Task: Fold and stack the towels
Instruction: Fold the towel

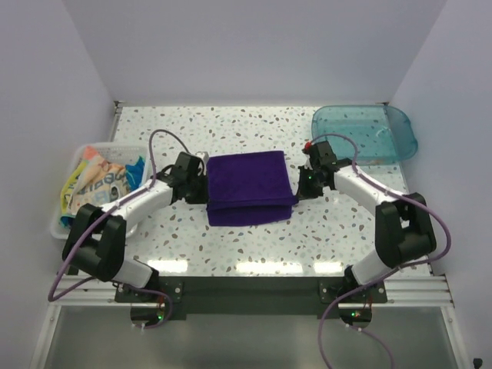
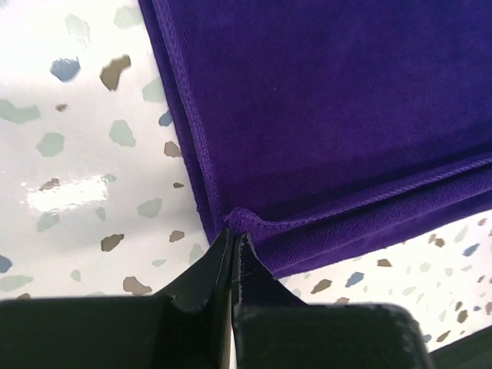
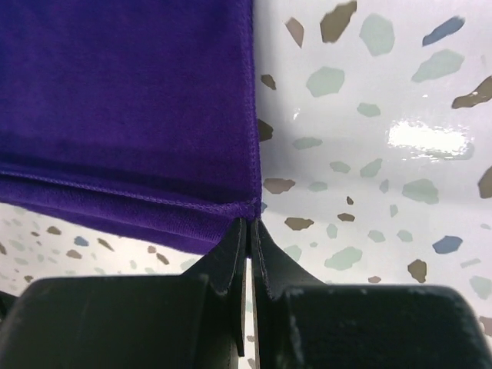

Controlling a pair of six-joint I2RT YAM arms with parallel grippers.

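Two grippers hold the purple towel (image 1: 250, 187), which lies folded in the middle of the table (image 1: 231, 250). Left gripper (image 2: 233, 238) is clamped on a left corner, right gripper (image 3: 250, 227) on a right corner. Colourful towels (image 1: 104, 181) sit in a clear bin (image 1: 63, 224) far left. Blue tray (image 1: 400, 137) is back right.

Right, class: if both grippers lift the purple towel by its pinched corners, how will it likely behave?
Probably floppy: the purple towel lies in soft folded layers, so its middle would likely sag between the left gripper and right gripper. Likely grippy, not slippery: its surface looks plush. It shouldn't roll, lying flat.
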